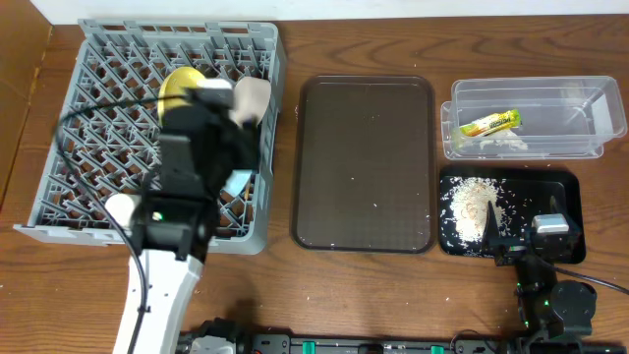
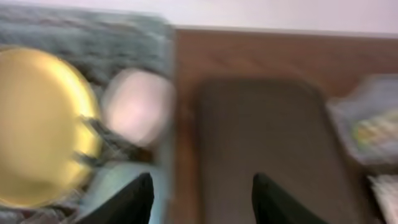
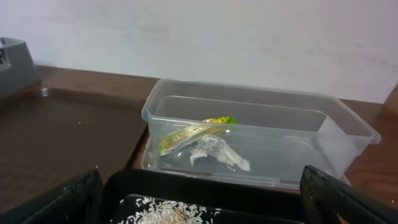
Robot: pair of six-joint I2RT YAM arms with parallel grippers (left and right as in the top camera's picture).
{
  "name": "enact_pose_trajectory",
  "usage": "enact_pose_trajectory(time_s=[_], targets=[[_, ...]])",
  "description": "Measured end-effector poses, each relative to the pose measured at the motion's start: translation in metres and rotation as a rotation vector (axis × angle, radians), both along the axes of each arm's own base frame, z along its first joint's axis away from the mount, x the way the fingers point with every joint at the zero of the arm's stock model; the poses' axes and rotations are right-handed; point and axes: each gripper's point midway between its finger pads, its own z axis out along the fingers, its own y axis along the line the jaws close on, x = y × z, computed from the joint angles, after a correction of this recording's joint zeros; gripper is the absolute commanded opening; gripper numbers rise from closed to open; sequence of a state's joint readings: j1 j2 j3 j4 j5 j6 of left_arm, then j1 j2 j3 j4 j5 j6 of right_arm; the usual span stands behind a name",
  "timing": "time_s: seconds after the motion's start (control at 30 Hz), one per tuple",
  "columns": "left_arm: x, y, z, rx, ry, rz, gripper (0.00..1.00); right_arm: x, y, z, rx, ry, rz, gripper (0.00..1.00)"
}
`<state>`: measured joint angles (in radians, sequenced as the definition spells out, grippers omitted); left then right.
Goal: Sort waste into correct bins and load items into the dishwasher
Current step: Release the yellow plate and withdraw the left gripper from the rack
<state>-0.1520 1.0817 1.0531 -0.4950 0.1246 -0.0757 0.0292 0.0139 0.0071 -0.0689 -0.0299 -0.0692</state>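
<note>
The grey dish rack stands at the left and holds the yellow plate, a small white bowl and the light-blue bowl. My left gripper hovers over the rack's right side, open and empty; its view is blurred and shows the plate and white bowl. The clear tub holds the wrapper and tissue. The black tray holds whitish crumbs. My right gripper is open and empty above it. I see no chopsticks.
The large dark brown serving tray lies between the rack and the bins, with a few specks on it. In the right wrist view the tub, wrapper, tissue and crumbs show ahead.
</note>
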Motion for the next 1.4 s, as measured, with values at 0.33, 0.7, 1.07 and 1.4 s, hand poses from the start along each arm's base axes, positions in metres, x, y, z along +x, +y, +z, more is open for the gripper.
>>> enact_pose_trajectory(time_s=[0.33, 0.7, 1.07, 1.4], targets=[[-0.050, -0.088, -0.010, -0.071, 0.101, -0.286, 0.88, 0.000, 0.000, 0.000, 0.000, -0.001, 0.000, 0.99], [-0.069, -0.061, -0.002, -0.042, 0.099, -0.212, 0.93, 0.000, 0.000, 0.000, 0.000, -0.001, 0.000, 0.99], [-0.085, 0.010, 0.068, -0.037, -0.297, 0.027, 0.93, 0.000, 0.000, 0.000, 0.000, -0.001, 0.000, 0.99], [-0.092, 0.035, 0.022, -0.085, -0.579, 0.097, 0.94, 0.000, 0.000, 0.000, 0.000, 0.000, 0.000, 0.99]])
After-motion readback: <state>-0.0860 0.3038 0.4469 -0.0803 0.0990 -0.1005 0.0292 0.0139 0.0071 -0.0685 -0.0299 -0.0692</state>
